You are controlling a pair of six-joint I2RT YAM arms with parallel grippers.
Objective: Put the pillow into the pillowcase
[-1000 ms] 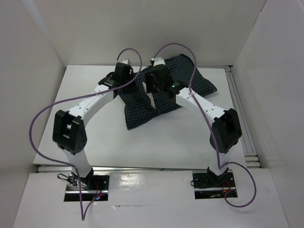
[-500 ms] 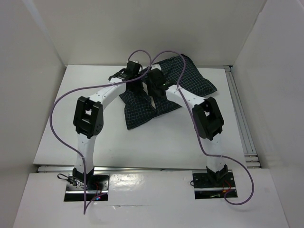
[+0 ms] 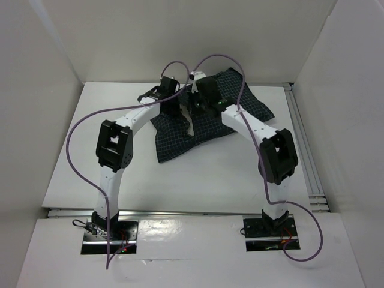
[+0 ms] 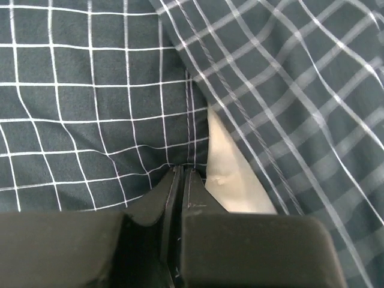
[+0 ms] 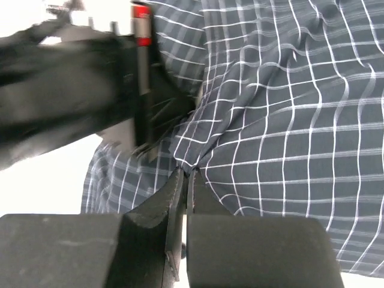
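Observation:
The pillowcase (image 3: 180,143), dark with a light grid check, lies crumpled at the middle back of the table. Only a cream wedge of the pillow (image 4: 231,180) shows, at the case's opening in the left wrist view. My left gripper (image 4: 183,171) is shut on the hem of the pillowcase (image 4: 90,108) beside that wedge. My right gripper (image 5: 185,174) is shut on a fold of the pillowcase (image 5: 288,120). From above, the left gripper (image 3: 174,107) and the right gripper (image 3: 199,111) sit close together over the cloth.
White walls enclose the white table (image 3: 108,168) on three sides. A purple cable (image 3: 72,129) loops from each arm. The left arm's blurred black wrist (image 5: 72,90) fills the upper left of the right wrist view, close to my right fingers.
The left arm swung right onto the pillowcase and its gripper shut on the hem. The right gripper, open before, has now shut on the cloth and shifted slightly back.

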